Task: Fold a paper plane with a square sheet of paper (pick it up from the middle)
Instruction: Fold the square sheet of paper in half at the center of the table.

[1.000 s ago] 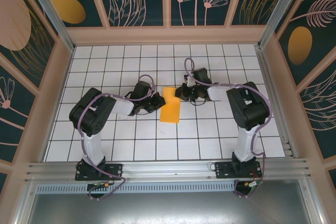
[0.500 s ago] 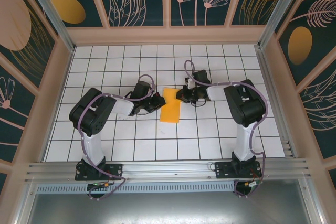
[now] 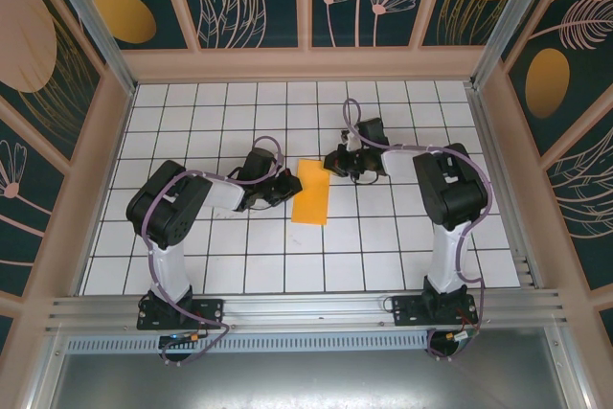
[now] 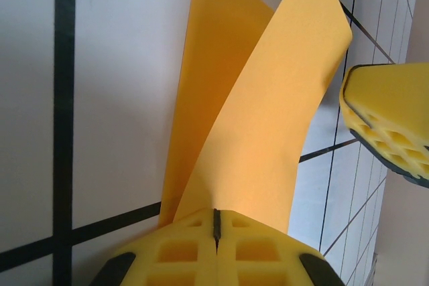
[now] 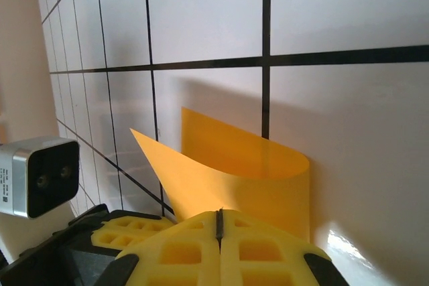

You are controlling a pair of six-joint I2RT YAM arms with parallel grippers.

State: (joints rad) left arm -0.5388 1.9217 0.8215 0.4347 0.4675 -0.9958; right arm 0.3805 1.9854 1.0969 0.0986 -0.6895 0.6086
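The square sheet of paper lies folded at the centre of the table. The left gripper pinches its left edge. The right gripper has its pads pressed together at the far-right corner, and they hide any grip there.

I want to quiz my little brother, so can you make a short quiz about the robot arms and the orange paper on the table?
1. Pick one. The folded sheet of paper lies:
A) left of both arms
B) between the left gripper and the right gripper
C) up on the back wall
2. True or false: the left gripper stands wide open.
3. Fill in the gap: the table is white with black ____ lines.

Key:
1. B.
2. False. Its fingers are shut on the sheet of paper.
3. Grid.
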